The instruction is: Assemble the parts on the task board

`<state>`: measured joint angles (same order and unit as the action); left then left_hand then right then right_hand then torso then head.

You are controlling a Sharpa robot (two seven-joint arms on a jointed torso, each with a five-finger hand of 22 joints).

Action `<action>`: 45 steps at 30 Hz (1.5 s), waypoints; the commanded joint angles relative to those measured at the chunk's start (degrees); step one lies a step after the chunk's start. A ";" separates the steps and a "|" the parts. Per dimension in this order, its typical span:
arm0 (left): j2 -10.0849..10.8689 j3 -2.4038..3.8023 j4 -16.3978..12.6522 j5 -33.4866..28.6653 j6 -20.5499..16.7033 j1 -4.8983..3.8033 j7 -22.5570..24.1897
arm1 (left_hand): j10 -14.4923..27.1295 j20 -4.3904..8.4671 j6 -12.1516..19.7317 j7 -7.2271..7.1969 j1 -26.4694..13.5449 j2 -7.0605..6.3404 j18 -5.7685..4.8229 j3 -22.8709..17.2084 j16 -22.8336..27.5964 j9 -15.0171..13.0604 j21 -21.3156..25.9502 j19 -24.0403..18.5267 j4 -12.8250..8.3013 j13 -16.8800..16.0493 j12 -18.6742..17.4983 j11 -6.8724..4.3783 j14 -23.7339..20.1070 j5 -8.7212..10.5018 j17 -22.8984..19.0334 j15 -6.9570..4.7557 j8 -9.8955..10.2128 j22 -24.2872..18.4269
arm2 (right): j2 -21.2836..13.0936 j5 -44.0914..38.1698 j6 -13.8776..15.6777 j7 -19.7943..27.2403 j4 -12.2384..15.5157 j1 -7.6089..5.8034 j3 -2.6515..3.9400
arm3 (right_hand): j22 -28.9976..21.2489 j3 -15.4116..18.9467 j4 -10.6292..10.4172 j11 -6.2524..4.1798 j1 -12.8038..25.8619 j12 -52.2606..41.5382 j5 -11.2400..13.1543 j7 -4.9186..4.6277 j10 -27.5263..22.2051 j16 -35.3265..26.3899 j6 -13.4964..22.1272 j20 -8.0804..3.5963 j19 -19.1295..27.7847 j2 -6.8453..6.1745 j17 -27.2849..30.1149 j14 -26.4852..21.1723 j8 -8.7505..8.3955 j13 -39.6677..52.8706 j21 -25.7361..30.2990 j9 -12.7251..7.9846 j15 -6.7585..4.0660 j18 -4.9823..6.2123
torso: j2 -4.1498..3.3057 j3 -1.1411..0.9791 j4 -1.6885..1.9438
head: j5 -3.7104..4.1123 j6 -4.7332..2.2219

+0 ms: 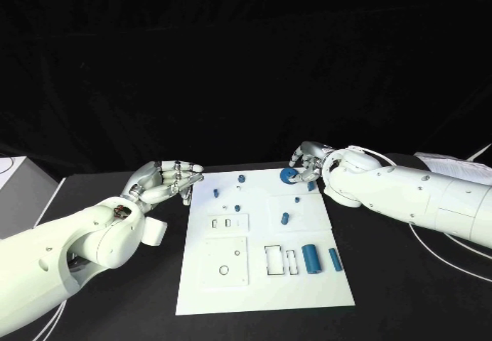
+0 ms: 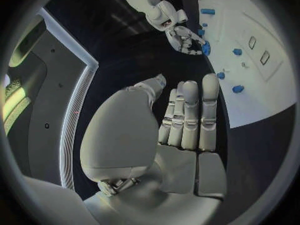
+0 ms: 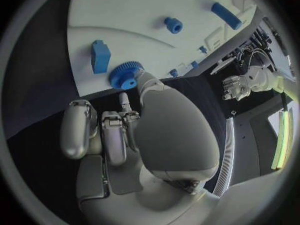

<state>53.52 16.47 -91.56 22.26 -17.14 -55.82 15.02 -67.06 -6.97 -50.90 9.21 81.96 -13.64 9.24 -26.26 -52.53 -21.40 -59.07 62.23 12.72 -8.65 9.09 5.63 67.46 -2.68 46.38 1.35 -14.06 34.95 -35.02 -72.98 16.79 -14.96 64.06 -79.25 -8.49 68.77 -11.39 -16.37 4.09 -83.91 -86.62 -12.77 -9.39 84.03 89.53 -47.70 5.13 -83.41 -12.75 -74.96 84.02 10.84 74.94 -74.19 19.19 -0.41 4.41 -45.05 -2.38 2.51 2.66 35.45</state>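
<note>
Near edge of board: white rectangular task board (image 1: pixel 269 284) lies flat on the black worktop (image 1: pixel 410 284), its bare near end closest to the camera.
Cylinders: two blue cylindrical parts, a thick one (image 1: pixel 310 258) and a thinner one (image 1: pixel 335 259), lie side by side near the board's right edge, just beside a rectangular outlined recess (image 1: pixel 274 260).
Other recesses: a square panel with a small oval hole (image 1: pixel 225 269) sits left of the outlined recess; farther back, a panel with two small slots (image 1: pixel 227 224).
Small pieces: several small blue parts stand on the far half of the board, among them a blue block (image 1: pixel 286 216) and small blue pegs (image 1: pixel 215 191) toward the far left corner.
Blue gear: a blue toothed wheel (image 1: pixel 290 175) sits at the board's far right corner; in the right wrist view it (image 3: pixel 125 76) lies at the board's edge with the thumb tip against it.
Right hand: silver right hand (image 1: pixel 311 162) is over the far right corner, fingers (image 3: pixel 79 130) curled around the gear; the wheel is not yet pinched between thumb and fingers.
Left hand: silver left hand (image 1: pixel 164 182) hovers over the worktop just off the board's far left corner, fingers (image 2: pixel 190 116) loosely bent and close together, holding nothing.
Left wrist view: the right hand (image 2: pixel 184 37) shows with the gear at its fingertips.
</note>
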 commanded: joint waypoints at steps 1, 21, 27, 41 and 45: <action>0.00 0.05 -0.10 -0.35 0.69 -0.02 0.64 | 0.52 0.10 0.19 0.23 0.18 0.35 0.62 0.00 0.28 -0.05 0.09 -0.42 -0.30 -0.08 -0.28 0.01 -0.36 -0.14 -0.05 0.15 0.18 -0.03 | 0.17 -0.85 -1.14 -0.19 -0.16 0.07 -0.01 | -0.12 0.25 0.08 0.33 0.51 0.29 -0.32 0.04 2.05 0.14 0.22 0.32 -0.07 0.15 -13.90 5.75 0.20 10.01 -0.06 0.04 0.35 -0.27 | -0.10 -0.09 -0.14 | -0.14 0.27; -0.01 0.05 -0.17 -0.35 0.72 -0.02 0.61 | 0.54 0.09 0.19 0.24 0.22 0.45 0.64 -0.11 0.39 -0.09 0.07 -0.52 -0.39 -0.10 -0.28 0.02 -0.44 -0.13 -0.12 0.14 0.18 -0.04 | 1.53 -0.77 -2.02 -0.03 -1.80 0.36 -0.21 | 0.35 -2.91 0.43 -0.02 0.79 0.13 -0.96 0.47 2.27 0.08 -2.67 0.20 0.39 2.60 -13.70 5.70 1.21 10.37 -0.29 0.21 -0.09 -0.19 | -0.11 -0.04 -0.02 | -0.39 0.54; 0.07 0.05 -0.19 -0.35 0.71 -0.02 0.59 | 0.54 0.09 0.19 0.24 0.22 0.45 0.64 -0.11 0.39 -0.09 0.07 -0.52 -0.39 -0.10 -0.28 0.02 -0.44 -0.13 -0.12 0.14 0.18 -0.04 | 1.71 -1.58 -1.98 -0.17 -1.96 0.49 -0.28 | 0.40 -3.38 0.74 -0.07 0.65 0.21 -0.80 0.53 2.21 0.08 -3.03 0.15 0.45 2.35 -13.70 5.69 1.21 10.29 -0.30 0.16 -0.16 -0.19 | -0.07 -0.04 0.00 | -0.42 0.68; 0.12 0.05 -0.19 -0.40 0.81 -0.02 0.63 | 0.54 0.08 0.19 0.25 0.20 0.52 0.64 -0.17 0.41 -0.12 0.04 -0.58 -0.43 -0.11 -0.28 0.03 -0.45 -0.13 -0.10 0.15 0.18 -0.04 | 0.60 -9.31 5.05 0.38 2.76 0.61 -0.31 | 1.34 -6.84 1.06 -0.24 1.91 -0.14 -2.97 0.75 2.73 0.13 -5.68 -0.10 0.43 1.94 -13.87 5.73 1.30 10.86 -0.84 -0.12 -0.52 -0.28 | 0.02 0.00 -0.11 | -0.55 0.53; 0.11 0.05 -0.18 -0.46 0.78 -0.02 0.65 | 0.54 0.08 0.19 0.25 0.20 0.52 0.64 -0.17 0.41 -0.12 0.04 -0.58 -0.43 -0.11 -0.28 0.03 -0.45 -0.13 -0.10 0.15 0.18 -0.04 | 0.64 -12.56 7.17 0.22 5.08 0.58 -0.28 | 1.57 -7.56 1.29 -0.42 1.97 -0.19 -2.95 0.97 2.83 0.14 -6.32 -0.27 0.39 1.99 -13.92 5.74 1.43 10.96 -0.99 -0.10 -0.76 -0.30 | 0.01 0.07 -0.05 | -0.44 0.30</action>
<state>53.71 16.47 -91.62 22.20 -17.13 -55.82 15.01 -67.07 -6.76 -50.89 9.21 81.96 -13.64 9.24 -26.42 -52.31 -21.42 -59.07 62.03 12.56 -8.71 9.09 5.63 67.24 -2.68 46.32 1.56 -14.07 34.94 -34.46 -80.25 20.46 -15.00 68.55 -78.62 -8.81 70.33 -18.70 -15.09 4.09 -82.69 -86.61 -15.61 -8.38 84.02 89.53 -53.68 5.14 -82.96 -10.79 -74.94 83.96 12.06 74.91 -74.86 18.93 -0.91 4.41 -45.04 -2.38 2.41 2.14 35.89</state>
